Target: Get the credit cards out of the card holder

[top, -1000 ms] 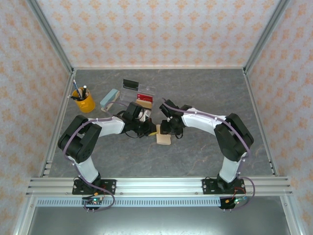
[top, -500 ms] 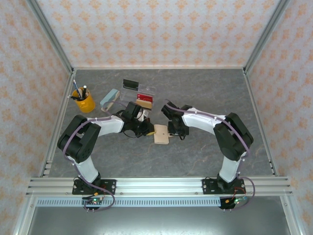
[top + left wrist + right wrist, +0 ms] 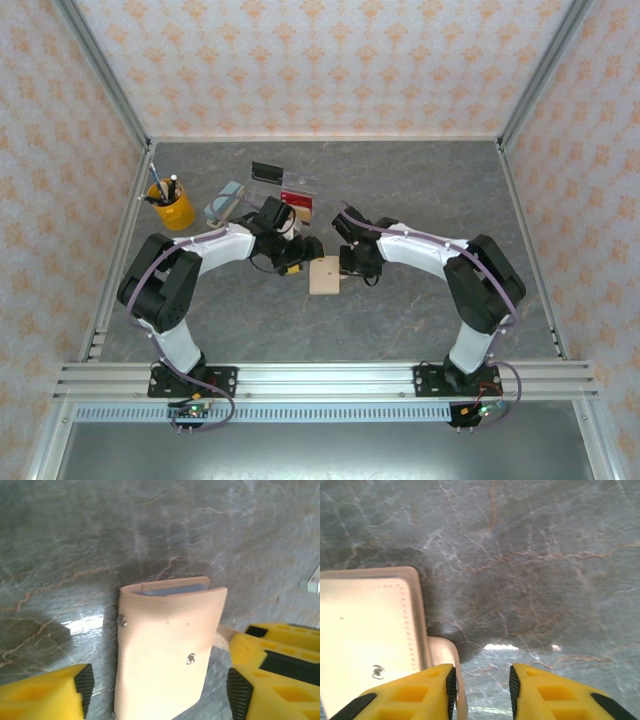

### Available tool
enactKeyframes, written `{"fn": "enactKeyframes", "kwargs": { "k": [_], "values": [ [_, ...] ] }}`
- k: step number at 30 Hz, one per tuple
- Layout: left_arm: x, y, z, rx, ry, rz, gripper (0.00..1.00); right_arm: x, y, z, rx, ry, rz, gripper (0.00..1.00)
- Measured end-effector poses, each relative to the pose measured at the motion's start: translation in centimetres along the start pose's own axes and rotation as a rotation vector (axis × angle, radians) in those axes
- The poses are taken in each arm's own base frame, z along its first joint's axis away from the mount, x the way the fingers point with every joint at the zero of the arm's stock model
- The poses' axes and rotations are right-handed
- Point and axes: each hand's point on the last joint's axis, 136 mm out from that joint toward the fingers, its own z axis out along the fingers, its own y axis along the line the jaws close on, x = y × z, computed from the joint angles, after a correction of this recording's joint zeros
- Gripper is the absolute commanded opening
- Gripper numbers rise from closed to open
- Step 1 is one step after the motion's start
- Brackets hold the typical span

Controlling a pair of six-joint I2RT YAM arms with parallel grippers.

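The tan card holder [image 3: 325, 275] lies closed and flat on the grey table between the two grippers. In the left wrist view the card holder [image 3: 165, 645] sits between the wide-apart fingers of my open left gripper [image 3: 160, 692], touched by neither pad. A blue-grey edge [image 3: 172, 587] shows at its far mouth. The credit cards are hidden. My right gripper [image 3: 481, 685] is open just right of the card holder [image 3: 365, 640], and the small tan tab [image 3: 442, 652] runs beside its left finger [image 3: 420, 690]. From above, the left gripper [image 3: 303, 250] and right gripper [image 3: 352, 266] flank the holder.
A clear plastic tray [image 3: 290, 185] with a red-and-white item [image 3: 296, 198] stands behind the left gripper. A blue-grey block [image 3: 225, 202] and a yellow cup of pens [image 3: 172, 208] are at the back left. A black item [image 3: 265, 171] lies beyond the tray.
My left gripper has opened and let go of the card holder, which now lies flat on the table a little further left. The right gripper has narrowed slightly.
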Motion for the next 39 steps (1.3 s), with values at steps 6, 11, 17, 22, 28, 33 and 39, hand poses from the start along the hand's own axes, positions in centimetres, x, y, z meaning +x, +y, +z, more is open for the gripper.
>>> {"fn": "enactKeyframes", "kwargs": {
  "k": [6,11,17,22,28,33,39],
  "values": [
    [-1.4,-0.3,-1.4,-0.062,-0.037,0.012,1.00,-0.5,1.0,0.2,-0.060,-0.010,0.008,0.15],
    [-2.5,1.8,-2.4,-0.144,-0.083,-0.036,1.00,-0.4,1.4,0.0,-0.085,0.000,-0.002,0.04],
    [-3.8,2.8,-5.0,-0.204,-0.188,-0.074,1.00,-0.6,3.1,-2.2,-0.174,-0.008,-0.058,0.04],
    [-4.3,2.5,-6.3,-0.194,-0.232,-0.111,1.00,-1.4,6.2,-5.7,-0.323,-0.060,-0.124,0.04],
    [-4.4,2.8,-7.0,-0.207,-0.266,-0.133,1.00,-1.6,8.8,-7.2,-0.447,-0.075,-0.143,0.05],
    [-3.8,3.3,-9.0,-0.209,-0.354,-0.142,1.00,-2.4,10.0,-7.2,-0.488,-0.082,-0.131,0.05],
    [-3.8,3.7,-10.7,-0.207,-0.440,-0.152,1.00,-3.2,9.9,-6.6,-0.452,-0.093,-0.124,0.05]
  ]
}}
